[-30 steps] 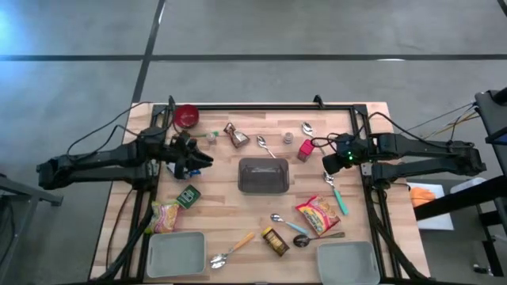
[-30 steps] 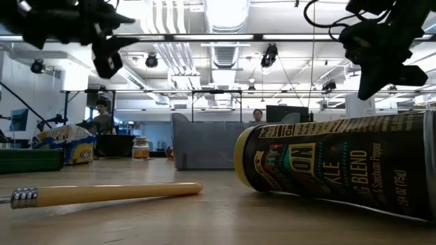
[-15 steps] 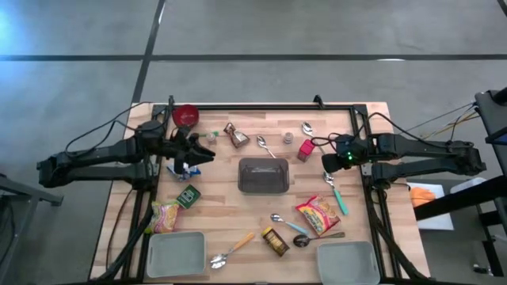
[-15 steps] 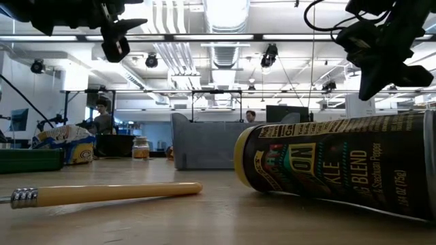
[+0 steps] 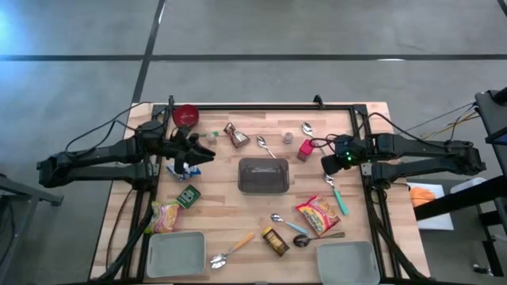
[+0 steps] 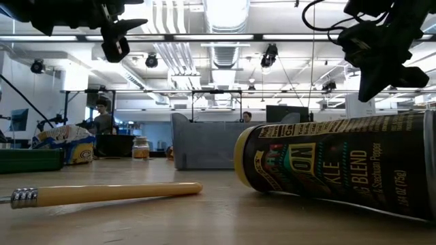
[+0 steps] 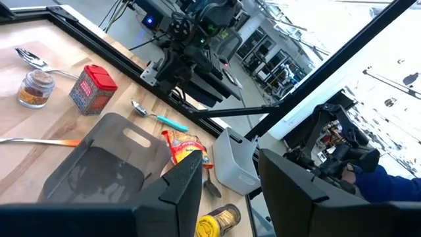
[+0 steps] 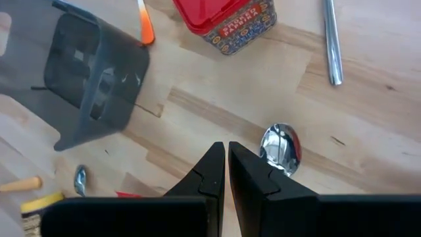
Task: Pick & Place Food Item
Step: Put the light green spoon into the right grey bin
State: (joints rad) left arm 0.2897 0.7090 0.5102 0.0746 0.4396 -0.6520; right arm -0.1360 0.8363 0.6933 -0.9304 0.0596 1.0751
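Food items lie on the wooden table: a yellow-red snack packet [image 5: 317, 215] at the near right, another [image 5: 165, 215] at the near left, a green box [image 5: 188, 195], a lying spice jar [image 5: 276, 241], a red tin [image 5: 306, 149] and a brown packet [image 5: 236, 136]. My left gripper [image 5: 207, 154] hangs high over the left part of the table and points about level toward the grey container [image 5: 264, 176]. Its fingers [image 7: 187, 187] stand open, and the left wrist view shows nothing between them. My right gripper [image 5: 326, 164] hangs shut above a spoon's bowl [image 8: 281, 146], clear of it.
Two pale trays [image 5: 176, 253] [image 5: 344, 260] stand at the near edge. A red bowl [image 5: 187, 115] sits at the far left. Several spoons lie about, one teal-handled [image 5: 338, 198], one with a yellow handle [image 6: 102, 194]. A black frame [image 5: 261, 106] borders the table.
My left gripper has risen, still open and pointing about level; for the last half second it has kept still.
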